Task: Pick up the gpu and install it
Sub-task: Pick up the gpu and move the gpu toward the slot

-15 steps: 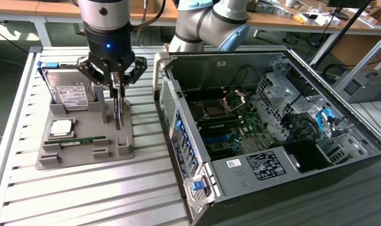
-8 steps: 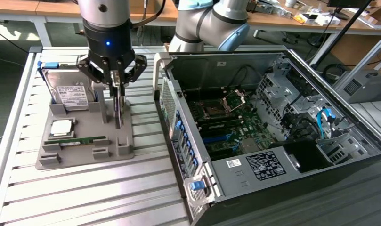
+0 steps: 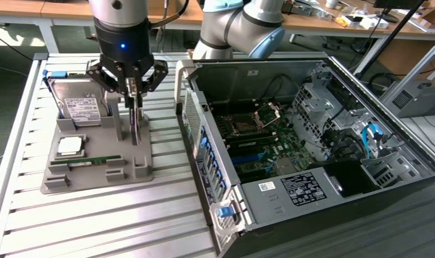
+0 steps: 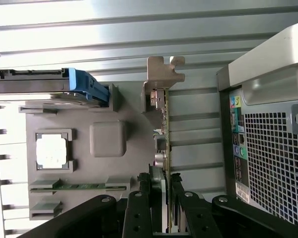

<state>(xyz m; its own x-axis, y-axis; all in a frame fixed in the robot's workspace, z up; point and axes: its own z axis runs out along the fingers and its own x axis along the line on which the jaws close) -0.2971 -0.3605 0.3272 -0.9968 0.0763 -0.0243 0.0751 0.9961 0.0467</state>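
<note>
The gpu (image 3: 136, 126) stands on edge in the grey holder (image 3: 95, 174), a thin green-and-dark card. In the wrist view the gpu (image 4: 165, 124) runs as a narrow line away from me, its silver bracket at the far end. My gripper (image 3: 134, 97) hangs straight down over it, and the gripper (image 4: 166, 198) has its black fingers (image 4: 154, 198) pressed on both faces of the card's top edge. I cannot tell whether the card's lower edge has left its slot. The open computer case (image 3: 311, 150) lies at the exterior view's right.
The holder (image 4: 129, 104) also carries a silver hard drive (image 3: 81, 102) with a blue clip, a square processor (image 3: 69, 145) and a narrow green memory stick (image 3: 88, 160). The case's perforated rear wall (image 4: 268, 148) stands close beside the holder. Everything rests on a slatted aluminium table (image 3: 95, 226).
</note>
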